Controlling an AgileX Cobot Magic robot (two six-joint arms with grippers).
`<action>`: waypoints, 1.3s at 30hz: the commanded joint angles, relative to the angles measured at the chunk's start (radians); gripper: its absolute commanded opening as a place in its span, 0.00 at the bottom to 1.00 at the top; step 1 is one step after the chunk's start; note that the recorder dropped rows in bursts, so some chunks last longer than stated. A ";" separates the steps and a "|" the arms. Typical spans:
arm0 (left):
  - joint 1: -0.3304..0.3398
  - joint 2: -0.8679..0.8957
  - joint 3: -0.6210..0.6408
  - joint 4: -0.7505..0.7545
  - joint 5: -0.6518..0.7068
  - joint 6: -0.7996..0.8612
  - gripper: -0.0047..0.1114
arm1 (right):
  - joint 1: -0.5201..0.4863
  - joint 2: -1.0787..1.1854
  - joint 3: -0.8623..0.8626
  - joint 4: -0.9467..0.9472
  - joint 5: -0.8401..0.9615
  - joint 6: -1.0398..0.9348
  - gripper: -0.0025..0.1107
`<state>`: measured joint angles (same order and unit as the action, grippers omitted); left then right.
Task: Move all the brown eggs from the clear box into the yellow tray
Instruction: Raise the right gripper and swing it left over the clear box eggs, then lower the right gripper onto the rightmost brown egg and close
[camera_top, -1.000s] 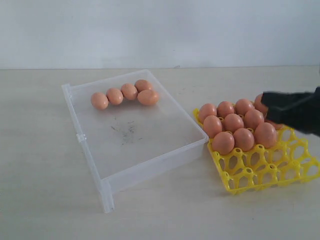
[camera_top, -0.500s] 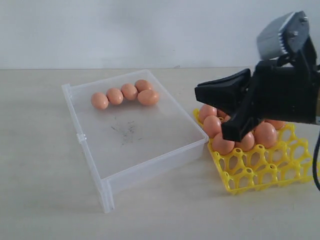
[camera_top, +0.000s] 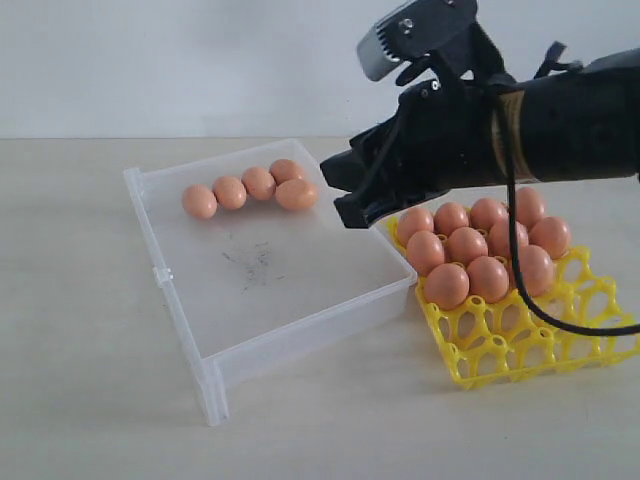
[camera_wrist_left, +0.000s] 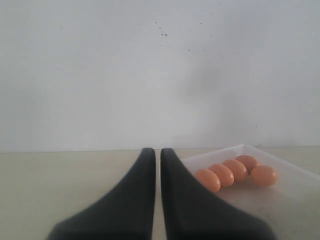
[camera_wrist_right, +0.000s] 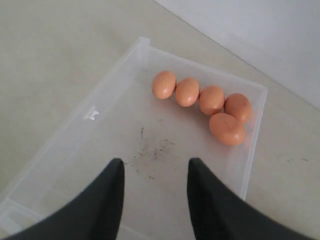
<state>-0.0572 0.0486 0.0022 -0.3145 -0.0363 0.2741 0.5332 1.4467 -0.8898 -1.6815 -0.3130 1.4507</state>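
Between the spread jaws of the right gripper (camera_wrist_right: 155, 167) lies the scuffed floor of the clear box (camera_wrist_right: 125, 100), with five smooth, orange-toned brown eggs (camera_wrist_right: 211, 99) clustered beyond the tips. Only the exterior view shows the yellow tray (camera_top: 520, 345) behind those jaws, most cups filled. The left gripper (camera_wrist_left: 157, 152) is pressed closed, empty. Half a second ago the right arm hung over the tray; now it reaches over the box.

Orange-brown eggs (camera_top: 258, 183) — clear box (camera_top: 300, 270) with dark floor scuffs — bright yellow tray (camera_top: 497, 343).
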 joint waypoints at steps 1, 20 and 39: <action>-0.003 0.004 -0.002 -0.005 -0.016 0.005 0.07 | 0.008 0.084 -0.074 -0.063 0.014 -0.049 0.34; -0.003 0.004 -0.002 -0.005 -0.016 0.005 0.07 | 0.006 0.528 -0.492 -0.063 0.221 -0.576 0.34; -0.003 0.004 -0.002 -0.005 -0.016 0.005 0.07 | 0.006 0.858 -0.768 -0.063 0.165 -0.480 0.55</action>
<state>-0.0572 0.0486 0.0022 -0.3145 -0.0363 0.2741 0.5385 2.2953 -1.6488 -1.7454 -0.1038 0.9692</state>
